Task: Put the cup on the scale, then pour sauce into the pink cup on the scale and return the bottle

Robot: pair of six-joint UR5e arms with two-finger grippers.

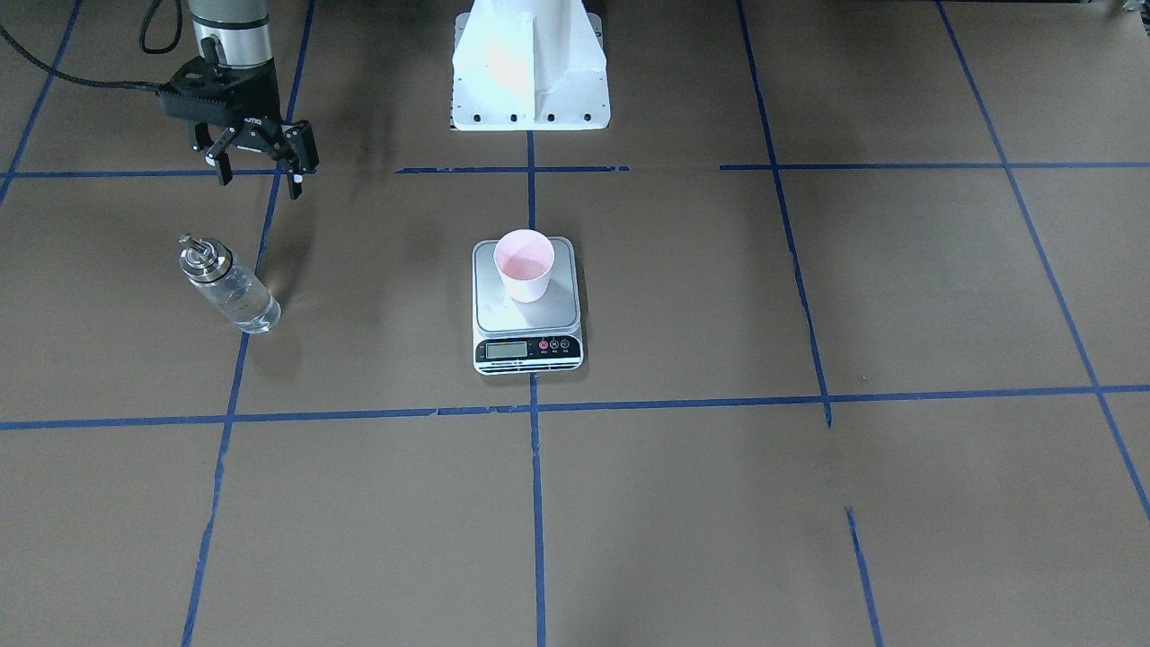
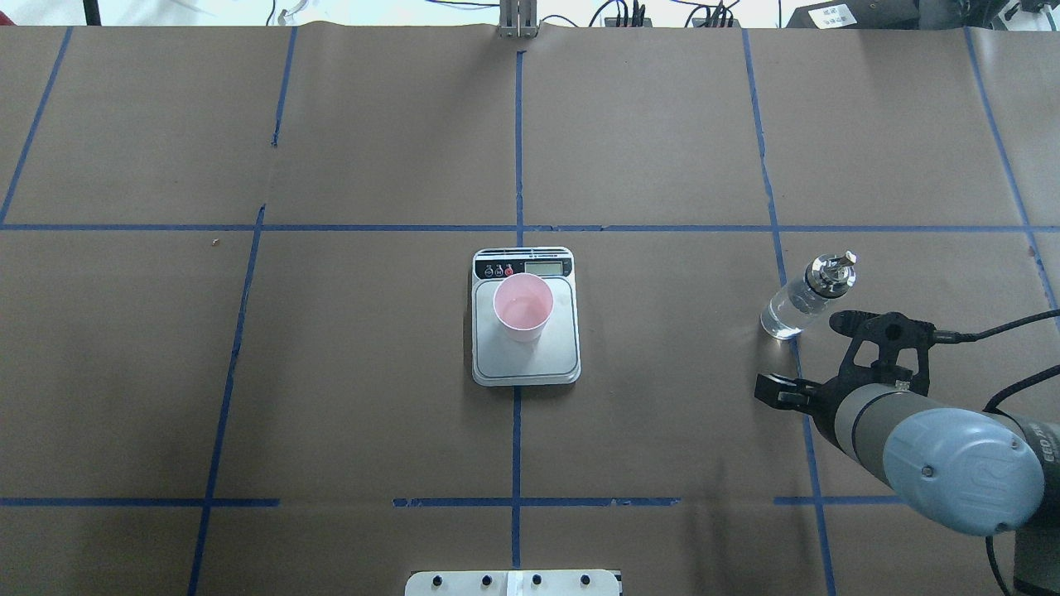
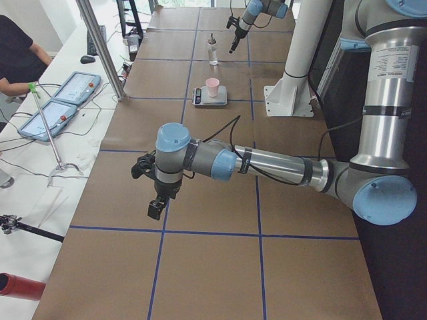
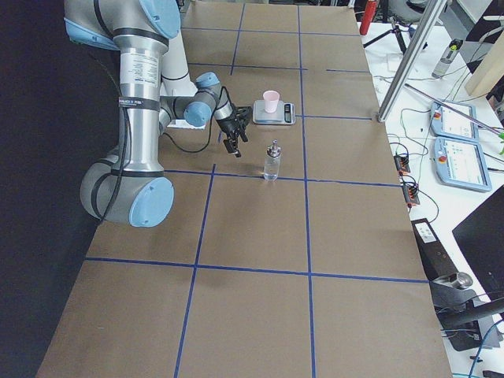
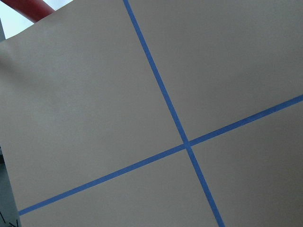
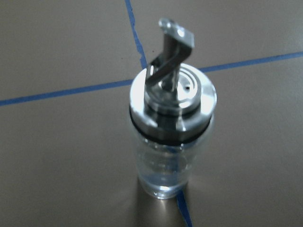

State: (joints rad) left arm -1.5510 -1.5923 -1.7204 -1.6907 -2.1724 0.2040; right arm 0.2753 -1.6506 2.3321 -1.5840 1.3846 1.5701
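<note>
The right gripper [image 1: 259, 184] hangs above the table [image 1: 809, 503] toward its right end, on the robot's side of the bottle, jaws apart and holding nothing. Just beyond it the bottle [image 1: 229, 289] stands upright with its base touching a blue tape line [image 2: 770, 207], clear of both fingers. The sauce [image 1: 244, 304] fills the lower glass.

The nearest risk is a tip-over. The bottle is narrow and top-heavy under its metal collar, so 1 finger brushing it, whether closing in or backing off, could probably topple it and spill through the open spout. If the jaws close, smooth glass may slip, and a grip on the collar would likely slip too.

Farther along, at the table's middle, the cup [image 1: 525, 265] sits on the scale [image 1: 503, 310], toward the platform's display side. A glossy patch shows inside it, but I cannot tell whether that is liquid. The cup looks light: a spout nudging its rim could push it off the platform, and a fast tilt could send liquid past it onto the display and buttons.

Farthest from the work, the left gripper [image 3: 148, 193] hovers near the table's left end. Its jaws are apart.
</note>
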